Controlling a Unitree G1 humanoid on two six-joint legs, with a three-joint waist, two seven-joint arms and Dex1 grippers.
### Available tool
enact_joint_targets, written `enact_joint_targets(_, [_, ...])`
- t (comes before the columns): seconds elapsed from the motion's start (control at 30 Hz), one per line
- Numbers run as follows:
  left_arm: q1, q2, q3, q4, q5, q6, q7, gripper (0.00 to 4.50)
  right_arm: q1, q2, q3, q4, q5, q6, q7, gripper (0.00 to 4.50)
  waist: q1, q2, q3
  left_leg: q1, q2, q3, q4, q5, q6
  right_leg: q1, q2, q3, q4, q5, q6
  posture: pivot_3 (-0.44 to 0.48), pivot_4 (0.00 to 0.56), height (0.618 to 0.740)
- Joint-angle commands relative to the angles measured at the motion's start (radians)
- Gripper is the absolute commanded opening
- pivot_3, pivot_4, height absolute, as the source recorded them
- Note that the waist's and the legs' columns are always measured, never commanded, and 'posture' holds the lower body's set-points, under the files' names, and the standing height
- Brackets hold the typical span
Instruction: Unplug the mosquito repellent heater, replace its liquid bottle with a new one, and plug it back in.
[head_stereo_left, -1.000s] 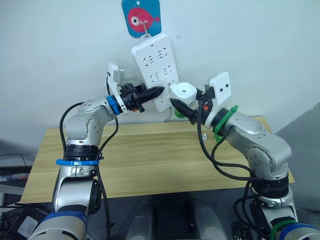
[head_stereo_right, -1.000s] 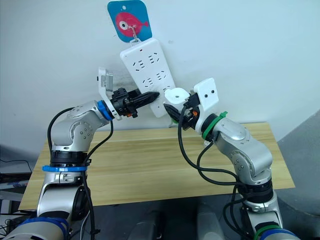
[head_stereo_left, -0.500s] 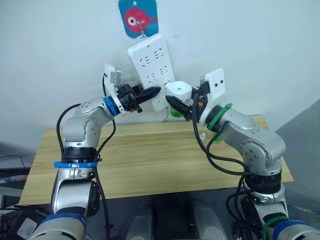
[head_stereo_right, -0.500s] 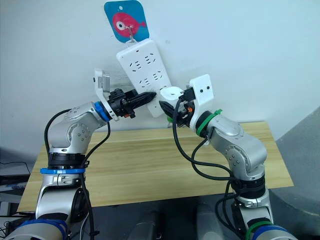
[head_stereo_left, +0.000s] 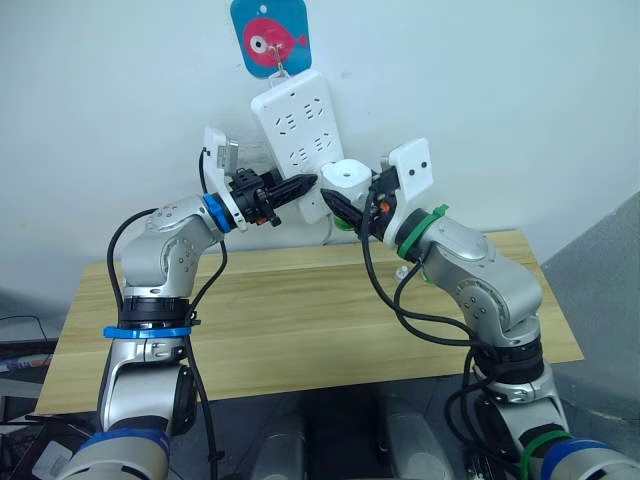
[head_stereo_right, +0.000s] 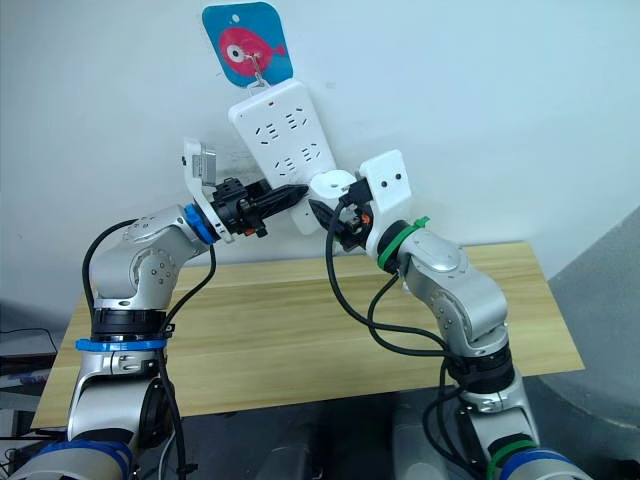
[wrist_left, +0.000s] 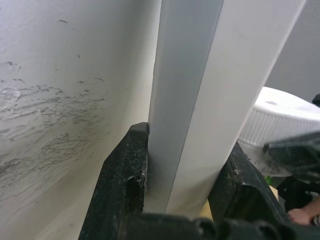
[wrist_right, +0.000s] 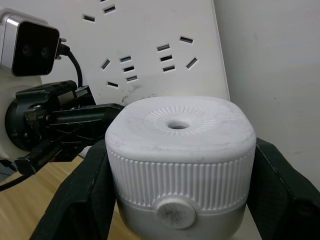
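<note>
The white power strip (head_stereo_left: 293, 125) hangs tilted on the wall. My left gripper (head_stereo_left: 308, 183) is shut on its lower edge, and in the left wrist view the two black fingers (wrist_left: 125, 170) clamp the strip (wrist_left: 200, 90) from both sides. Beside the strip's lower end is the mosquito repellent heater (head_stereo_left: 347, 175), white and rounded, with my right gripper (head_stereo_left: 348, 200) shut on it. The right wrist view has the heater (wrist_right: 180, 150) gripped by its ribbed sides. A green bottle (head_stereo_left: 344, 222) peeks out beneath the heater. Its neck is hidden, so I cannot tell which bottle it is.
A blue plate with a pink fish (head_stereo_left: 268, 35) holds the strip's hook on the white wall. Below both arms lies the wooden table (head_stereo_left: 280, 320), with a small pale object (head_stereo_left: 402, 269) behind my right arm. Several empty sockets (wrist_right: 165, 52) face the heater.
The whole picture has shifted, so the camera moved. My right gripper has carried the heater a little closer to the strip's lower end. The left gripper keeps its hold.
</note>
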Motion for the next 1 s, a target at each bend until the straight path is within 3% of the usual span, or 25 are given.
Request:
enact_joint_targets(0.03, [0.003, -0.025, -0.046, -0.081, -0.045, 0.01, -0.059, 1.32, -0.049, -0.014, 0.025, 0.003, -0.021, -0.032, 0.02, 3.07, 0.0, 0.0, -0.001, 0.0, 0.0, 0.0, 0.0, 0.0, 0.0, 0.0, 0.0, 0.0, 0.0, 0.0, 0.0, -0.136, 0.195, 0.74])
enact_joint_targets(0.3, [0.011, -0.03, -0.053, -0.086, -0.035, 0.001, -0.069, 1.32, -0.096, -0.042, 0.076, 0.084, -0.085, -0.117, 0.072, 3.07, -0.004, 0.0, -0.003, 0.0, 0.0, 0.001, 0.0, 0.0, 0.0, 0.0, 0.0, 0.0, 0.001, 0.0, 0.0, -0.133, 0.197, 0.74])
enact_joint_targets(0.47, [0.018, -0.032, -0.053, -0.087, -0.022, -0.005, -0.076, 1.32, -0.116, -0.023, 0.018, 0.127, -0.032, -0.054, 0.089, 3.07, -0.005, 0.0, -0.005, 0.001, 0.0, 0.001, 0.0, 0.001, -0.001, 0.0, 0.0, 0.001, 0.001, 0.0, 0.0, -0.133, 0.199, 0.74])
enact_joint_targets(0.83, [0.007, -0.039, -0.047, -0.055, -0.004, -0.025, -0.075, 1.32, -0.094, -0.048, 0.04, 0.1, -0.076, -0.098, 0.103, 3.07, -0.005, 0.0, -0.005, 0.001, 0.0, 0.001, 0.0, 0.001, -0.001, 0.0, 0.0, 0.001, 0.001, 0.0, 0.0, -0.146, 0.202, 0.74])
enact_joint_targets(0.97, [0.001, -0.046, -0.038, -0.04, 0.001, -0.033, -0.064, 1.32, -0.075, -0.058, 0.015, 0.065, -0.066, -0.088, 0.1, 4.41, 0.001, 0.0, -0.006, 0.001, 0.0, 0.0, 0.0, 0.001, -0.001, 0.0, 0.0, 0.001, 0.001, 0.0, 0.0, -0.149, 0.203, 0.74])
enact_joint_targets(1.0, [-0.003, -0.047, -0.037, -0.033, 0.006, -0.039, -0.063, 1.32, -0.066, -0.066, 0.011, 0.049, -0.06, -0.078, 0.105, 4.46, 0.002, 0.0, -0.007, 0.0, 0.0, -0.002, 0.0, 0.001, -0.001, 0.0, 0.0, 0.0, 0.0, 0.0, 0.0, -0.15, 0.205, 0.74])
